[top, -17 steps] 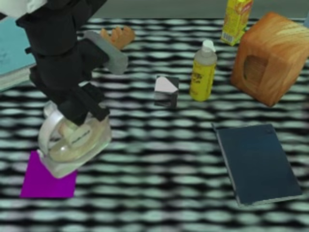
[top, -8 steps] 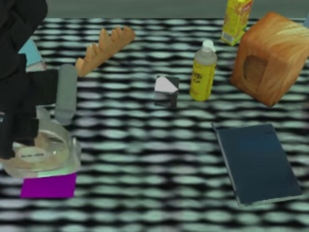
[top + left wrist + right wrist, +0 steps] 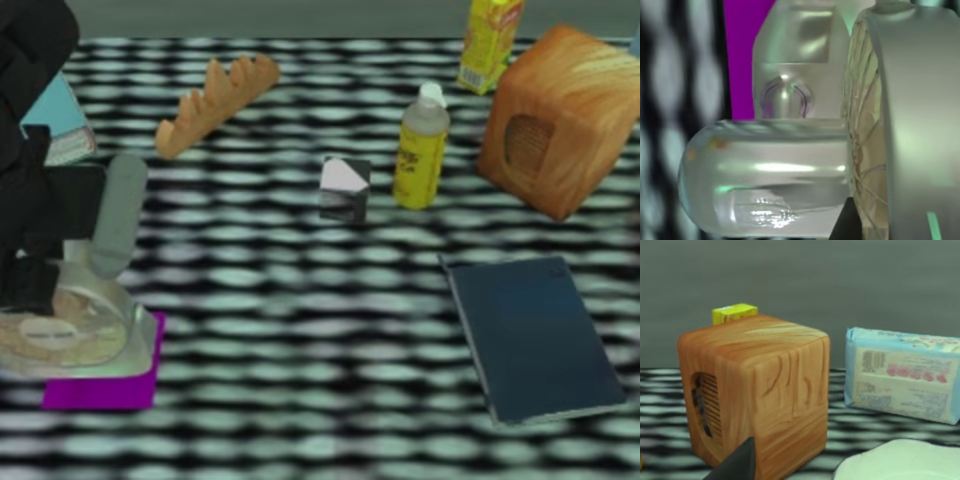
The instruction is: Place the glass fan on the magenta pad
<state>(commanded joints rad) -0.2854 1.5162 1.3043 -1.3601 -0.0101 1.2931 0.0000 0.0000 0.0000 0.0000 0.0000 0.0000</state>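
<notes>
The glass fan (image 3: 80,335), a silvery-green translucent ring with a rounded hub, sits low over the magenta pad (image 3: 105,390) at the table's front left and covers most of it. Whether its base touches the pad I cannot tell. My left gripper (image 3: 30,285) comes down on the fan from above and is shut on it. The left wrist view is filled by the fan (image 3: 790,170), with one dark fingertip (image 3: 845,225) against it and the pad (image 3: 742,55) behind. My right gripper (image 3: 742,465) is outside the top view, parked beside the wooden box.
A grey-and-white cube (image 3: 345,188) and a yellow bottle (image 3: 420,150) stand mid-table. The wooden box (image 3: 555,120), a yellow carton (image 3: 490,40) and a dark blue book (image 3: 535,335) are on the right. An orange toothed piece (image 3: 215,100) and a teal book (image 3: 60,115) lie at the back left.
My left arm has swung to the left with the fan and turned it. The fan now sits lower and more squarely over the magenta pad.
</notes>
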